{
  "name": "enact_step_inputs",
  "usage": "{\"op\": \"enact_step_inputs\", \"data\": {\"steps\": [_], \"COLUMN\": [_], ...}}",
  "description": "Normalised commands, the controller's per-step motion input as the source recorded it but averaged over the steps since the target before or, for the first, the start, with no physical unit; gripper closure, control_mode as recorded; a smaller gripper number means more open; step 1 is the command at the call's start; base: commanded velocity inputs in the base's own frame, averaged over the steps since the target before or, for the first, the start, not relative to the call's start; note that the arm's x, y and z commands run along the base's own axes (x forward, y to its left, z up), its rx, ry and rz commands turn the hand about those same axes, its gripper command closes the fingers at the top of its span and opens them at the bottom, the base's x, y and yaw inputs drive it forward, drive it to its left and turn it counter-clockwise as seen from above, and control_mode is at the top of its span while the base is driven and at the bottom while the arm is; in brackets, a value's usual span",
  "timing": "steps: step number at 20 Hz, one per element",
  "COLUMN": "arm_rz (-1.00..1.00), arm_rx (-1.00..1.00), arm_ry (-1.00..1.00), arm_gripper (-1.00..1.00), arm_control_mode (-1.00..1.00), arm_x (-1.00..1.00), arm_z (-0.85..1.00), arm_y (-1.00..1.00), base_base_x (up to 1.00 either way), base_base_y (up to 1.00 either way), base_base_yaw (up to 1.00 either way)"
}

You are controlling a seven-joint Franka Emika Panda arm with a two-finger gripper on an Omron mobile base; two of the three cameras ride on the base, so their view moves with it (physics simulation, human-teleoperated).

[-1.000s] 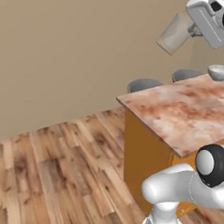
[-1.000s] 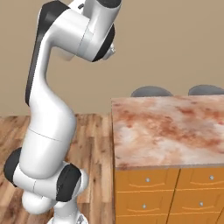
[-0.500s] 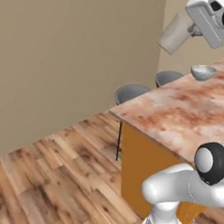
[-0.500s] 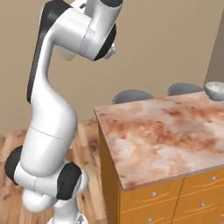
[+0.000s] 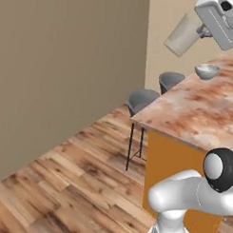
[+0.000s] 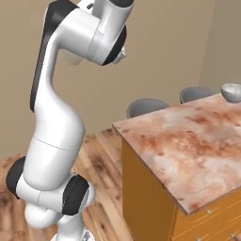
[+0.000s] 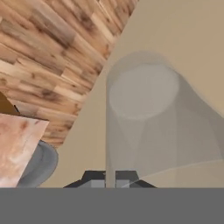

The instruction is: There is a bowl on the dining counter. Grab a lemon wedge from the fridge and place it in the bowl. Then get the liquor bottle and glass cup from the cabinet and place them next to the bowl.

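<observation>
The arm is reared up tall here. In the right base view it climbs from its base at lower left, kinks at the elbow, and folds over at the top of the frame. In the left base view the hand sits high at the upper right, carrying the cup [image 5: 183,35] up in the air, tilted, above and left of the counter [image 5: 194,111].

The gripper [image 7: 110,177] is clamped down tight on the cup's rim: in the hand view its two dark fingertips sit together at the bottom with the glass wall pinched between them, and the cup [image 7: 151,127] stretches away from the camera, see-through, its round base facing the wall.

Left to right in the left base view: bare wall, wood floor [image 5: 68,186], then two grey stools [image 5: 142,99] tucked against the counter's far side, then the counter itself with its marbled reddish top and orange cabinet front.

One bowl [image 5: 206,71], grey, sits on the counter toward its far end, just below the hand. In the right base view that bowl [image 6: 231,92] is at the far right edge, well apart from the near corner.

Count: one cup, one bowl, two stools, one counter. One stool's seat [image 7: 37,164] peeks out by the counter corner in the hand view.
</observation>
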Motion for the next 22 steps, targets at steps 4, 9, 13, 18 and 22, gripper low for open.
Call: {"op": "enact_step_inputs", "data": {"steps": [4,9,13,18,22], "arm_rz": [0.00,0.00,0.00,0.00,0.00], "arm_rx": [0.00,0.00,0.00,0.00,0.00], "arm_ry": [0.00,0.00,0.00,0.00,0.00], "arm_gripper": [1.00,1.00,1.00,1.00,1.00], "arm_control_mode": [1.00,1.00,1.00,1.00,1.00], "arm_x": [0.00,0.00,0.00,0.00,0.00], "arm_z": [0.00,0.00,0.00,0.00,0.00], "arm_y": [0.00,0.00,0.00,0.00,0.00], "base_base_x": [0.24,0.43,0.55,0.56,0.57], "base_base_y": [1.00,0.81,0.62,0.60,0.62], "base_base_yaw": [-0.38,-0.44,-0.51,-0.52,-0.51]}}
